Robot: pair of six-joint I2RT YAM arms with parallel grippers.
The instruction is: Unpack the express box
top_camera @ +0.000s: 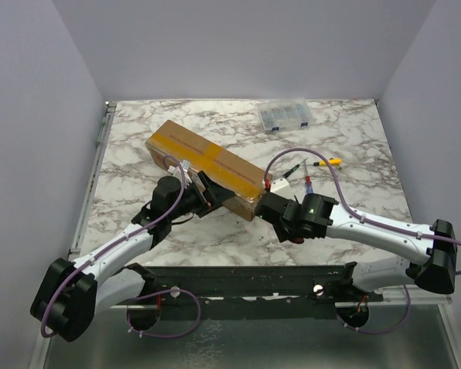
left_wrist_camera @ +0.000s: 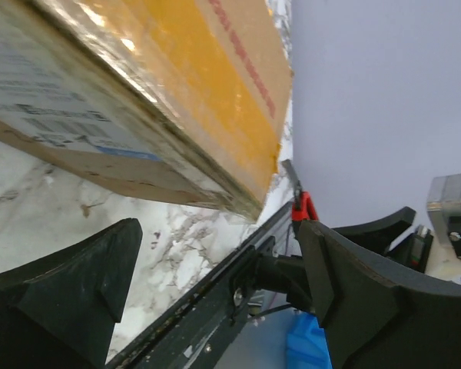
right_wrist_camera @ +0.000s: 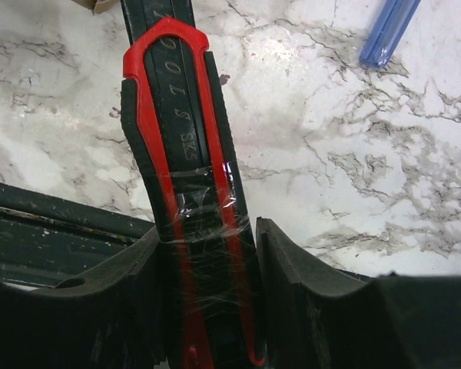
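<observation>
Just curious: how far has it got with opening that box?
Done: the right gripper holds a knife. In hand: it is at the near end of the box; the left gripper stands open beside it. To do: the tape looks uncut, the box closed, nothing taken out.

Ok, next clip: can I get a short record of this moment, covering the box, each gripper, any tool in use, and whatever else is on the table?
box: brown cardboard box, lying diagonally on the marble table, yellow tape along its top
left gripper: open, empty, beside the box's near long side
right gripper: shut on the cutter
tool: red and black cutter, front end toward the box's near end
other items: clear plastic case at the far edge; yellow-handled screwdriver to the box's right
</observation>
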